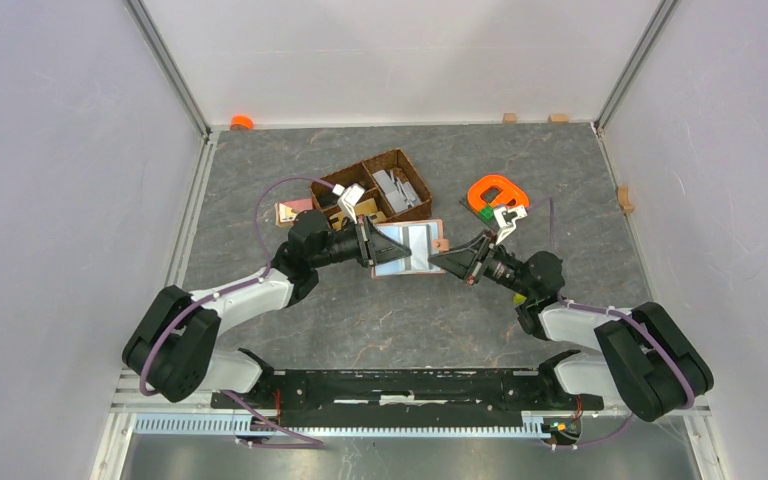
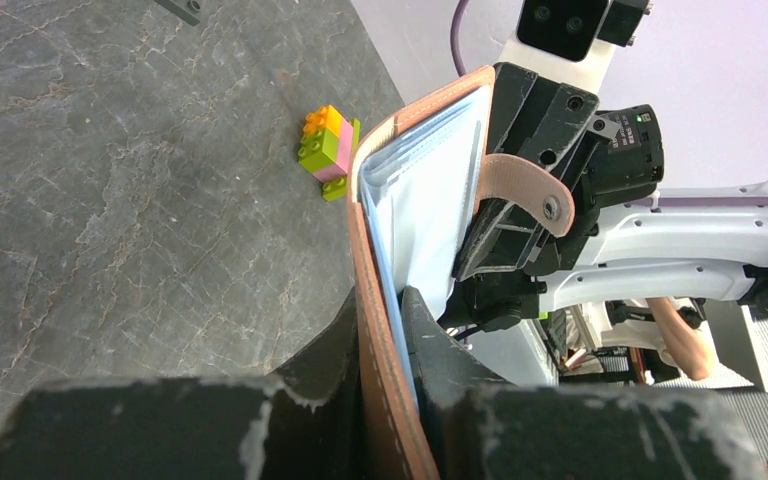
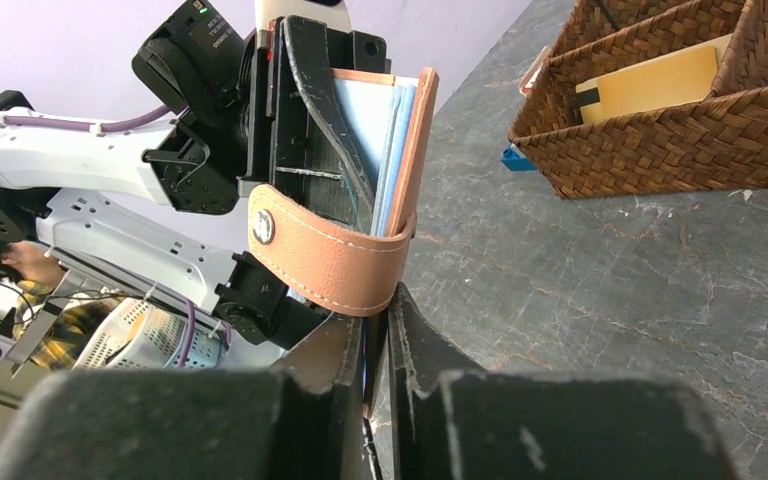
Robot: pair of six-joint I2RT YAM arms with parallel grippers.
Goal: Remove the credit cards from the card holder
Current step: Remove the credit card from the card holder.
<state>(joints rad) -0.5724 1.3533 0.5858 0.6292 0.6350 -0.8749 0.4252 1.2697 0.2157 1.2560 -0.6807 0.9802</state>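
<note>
wallet [image 1: 412, 250] held open between the two arms over the grey table [image 1: 360, 320], pale blue cards [image 2: 415, 205] tucked in its pockets, snap tab [image 3: 330, 262] curling off its right edge. clenched on the wallet's left edge, left gripper [image 1: 370, 243]; pinched tight on the right edge just beside the tab, right gripper [image 1: 443, 256]. behind, brown wicker basket [image 1: 400, 156] split into compartments, grey flat pieces [image 1: 397, 188] in one, yellow flat piece [image 3: 650, 82] in another, and toy bricks [image 2: 328, 152] standing on the table.
</note>
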